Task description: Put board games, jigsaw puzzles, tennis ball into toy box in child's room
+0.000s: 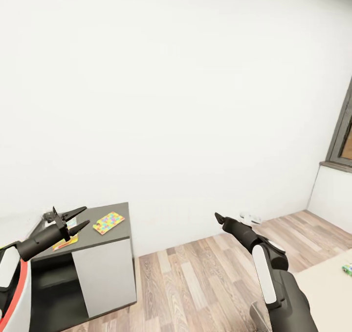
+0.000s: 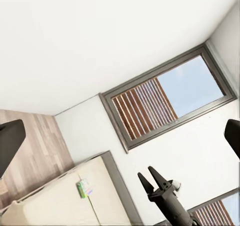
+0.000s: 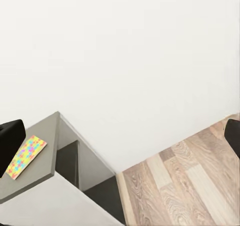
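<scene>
Both grippers, left [image 1: 79,219] and right [image 2: 153,178], hang spread and empty, one puzzle [image 1: 109,222] lying flat on the table [image 1: 120,234] near the left one, a game [image 2: 85,188] on the bed [image 2: 60,201].

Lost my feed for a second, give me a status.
Left gripper open, empty. Right gripper open, empty. Jigsaw puzzle flat on dark-topped cabinet, untouched. Pale green board game on bed. Nothing blocking.
</scene>
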Available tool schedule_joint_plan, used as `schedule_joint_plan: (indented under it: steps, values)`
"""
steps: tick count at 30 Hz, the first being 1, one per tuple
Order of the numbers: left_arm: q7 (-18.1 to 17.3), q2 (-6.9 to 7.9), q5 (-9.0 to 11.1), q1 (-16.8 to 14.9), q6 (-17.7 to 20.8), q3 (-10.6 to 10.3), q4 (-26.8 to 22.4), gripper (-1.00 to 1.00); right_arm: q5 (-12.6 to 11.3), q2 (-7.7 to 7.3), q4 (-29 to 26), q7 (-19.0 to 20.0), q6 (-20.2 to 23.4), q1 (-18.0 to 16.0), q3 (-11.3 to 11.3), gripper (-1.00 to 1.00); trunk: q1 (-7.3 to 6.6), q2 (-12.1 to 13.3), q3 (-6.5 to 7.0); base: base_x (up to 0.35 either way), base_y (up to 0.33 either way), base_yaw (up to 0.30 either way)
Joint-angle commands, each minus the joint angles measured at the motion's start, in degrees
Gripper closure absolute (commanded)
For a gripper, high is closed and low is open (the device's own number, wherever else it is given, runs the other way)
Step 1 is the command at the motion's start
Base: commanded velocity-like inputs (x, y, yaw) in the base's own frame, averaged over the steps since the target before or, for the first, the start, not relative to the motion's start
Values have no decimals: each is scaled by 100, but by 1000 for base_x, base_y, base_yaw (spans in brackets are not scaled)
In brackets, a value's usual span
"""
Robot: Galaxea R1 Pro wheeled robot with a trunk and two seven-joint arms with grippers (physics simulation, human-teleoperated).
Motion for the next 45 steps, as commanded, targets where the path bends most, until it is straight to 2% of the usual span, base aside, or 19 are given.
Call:
schedule_joint_plan:
  steps: [1, 26, 34, 45]
  values:
    - [-23, 1, -11, -1, 22, 7, 1, -100, -5, 7, -2, 32, 32, -4, -19, -100, 2, -4, 0, 0, 0, -278]
    - [-16, -8, -15, -1, 21, 7, -1, -100, 2, 5, 63, 32, 29, -4, -39, -100, 2, -4, 59, 0, 0, -274]
    - [-14, -7, -20, -1, 21, 7, 2, -100, 7, 20, 46, 32, 32, -4, -17, -100, 2, -4, 47, 67, 0, -58]
    - [-14, -8, -20, -1, 21, 7, 3, -100, -8, 30, 59, 32, 49, -4, -70, -100, 2, -4, -45, 77, 0, -5]
